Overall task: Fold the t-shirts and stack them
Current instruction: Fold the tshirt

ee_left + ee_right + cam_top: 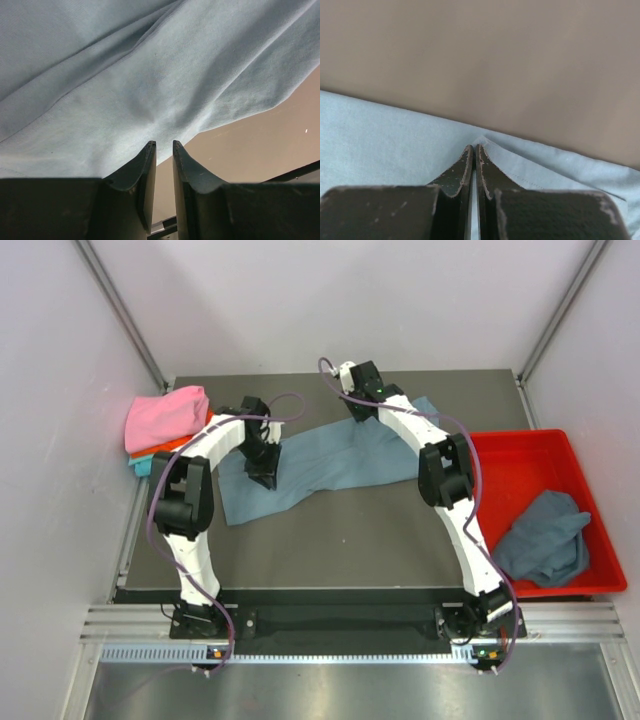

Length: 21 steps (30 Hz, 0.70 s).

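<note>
Top external view: a blue-grey shirt (330, 455) lies spread across the table (350, 550), running from 8 to 2 o'clock. At its 9 o'clock part the left gripper (262, 470) hovers over the cloth, jaws a narrow slit apart. At the 12 o'clock hem the right gripper (357, 408) nips it, jaws pressed together. A crumpled shirt (545, 540) sits in the tray (520, 452) at 3 o'clock.

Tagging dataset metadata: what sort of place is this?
Probably a lab robot cell, not a home: bare white panel walls on metal posts, a metal mounting rail at the near edge of a dark table, with a shirt spread out and a red tray at the right.
</note>
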### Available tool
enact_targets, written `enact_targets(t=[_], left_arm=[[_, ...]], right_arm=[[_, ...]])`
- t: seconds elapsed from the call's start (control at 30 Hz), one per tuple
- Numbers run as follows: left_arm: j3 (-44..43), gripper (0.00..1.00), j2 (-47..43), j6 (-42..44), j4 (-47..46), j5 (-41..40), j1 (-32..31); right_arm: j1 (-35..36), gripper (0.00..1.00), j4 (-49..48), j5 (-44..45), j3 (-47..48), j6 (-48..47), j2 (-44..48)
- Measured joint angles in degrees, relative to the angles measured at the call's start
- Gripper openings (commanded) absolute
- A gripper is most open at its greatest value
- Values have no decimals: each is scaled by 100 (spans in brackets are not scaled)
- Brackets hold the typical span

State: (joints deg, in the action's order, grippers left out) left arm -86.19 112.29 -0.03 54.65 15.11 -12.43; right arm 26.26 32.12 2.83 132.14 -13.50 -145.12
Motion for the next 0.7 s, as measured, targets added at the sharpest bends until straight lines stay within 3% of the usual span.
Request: enact_targets(t=[0.6,0.63,0.67,0.7], left_arm=[[-11,24,11,0,-2,-107,-70],[-11,24,13,0,0,-105,-74],[-15,24,15,0,0,-105,-76],[-20,24,22,0,-2,-105,-81]], right_arm=[[98,1,-140,-63,138,-44,0],[101,5,-142,-68,140,-44,0],[101,28,-142,-72,140,-44,0],[101,39,-142,-72,140,-24,0]])
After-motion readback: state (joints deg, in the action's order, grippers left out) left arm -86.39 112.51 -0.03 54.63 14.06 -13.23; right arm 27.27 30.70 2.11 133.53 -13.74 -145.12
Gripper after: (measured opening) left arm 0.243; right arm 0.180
